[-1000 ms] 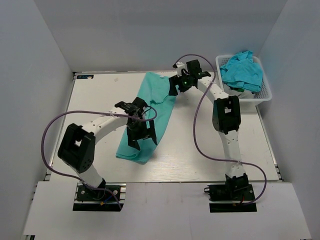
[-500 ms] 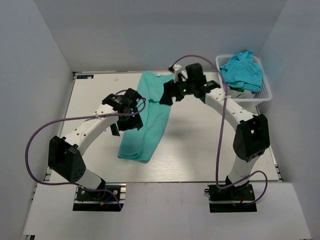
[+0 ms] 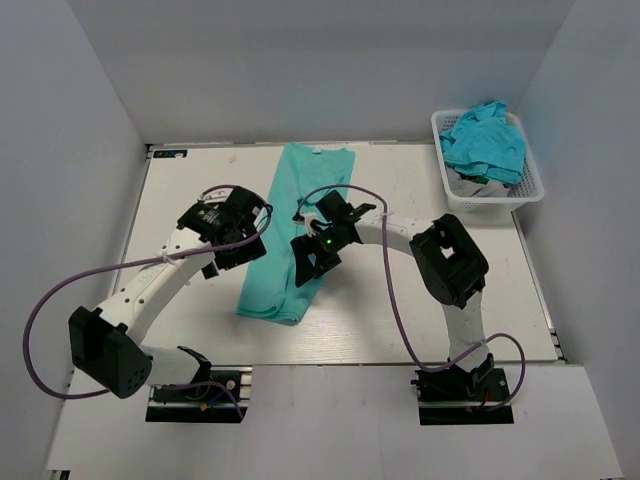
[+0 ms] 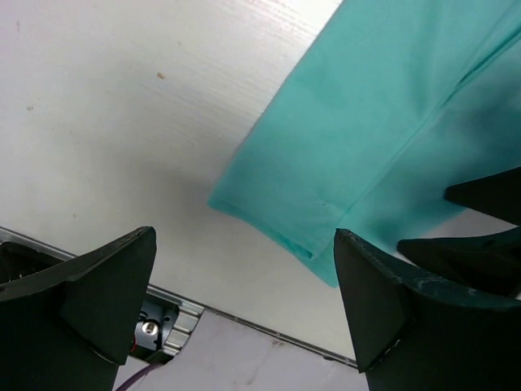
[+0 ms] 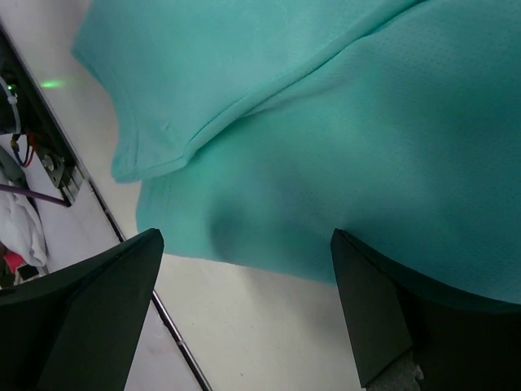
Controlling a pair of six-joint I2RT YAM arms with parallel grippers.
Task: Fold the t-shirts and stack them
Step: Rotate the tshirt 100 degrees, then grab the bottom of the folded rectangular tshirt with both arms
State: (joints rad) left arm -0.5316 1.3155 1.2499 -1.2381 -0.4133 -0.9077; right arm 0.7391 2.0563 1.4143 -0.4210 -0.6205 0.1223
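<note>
One teal t-shirt [image 3: 296, 176] lies on the table as a long narrow strip, folded lengthwise, with its collar at the far end. My left gripper [image 3: 231, 262] hovers open just left of the strip's near half; in the left wrist view [image 4: 244, 301] the shirt's near corner [image 4: 326, 195] lies ahead of the empty fingers. My right gripper [image 3: 310, 268] hangs open over the strip's right edge near its lower half. In the right wrist view [image 5: 244, 318] the teal fabric [image 5: 342, 147] fills the space above the spread fingers, which hold nothing. More turquoise t-shirts [image 3: 485, 142] are heaped in the basket.
A white lattice basket [image 3: 530, 190] stands at the table's far right corner. The table's near edge rail [image 4: 244, 324] runs just below the shirt's near end. Purple cables loop off both arms, and grey walls close in the table on three sides.
The right gripper swung from the collar end down to the strip's lower half. The left gripper moved left, off the shirt. The shirt lies about as wide as before.
</note>
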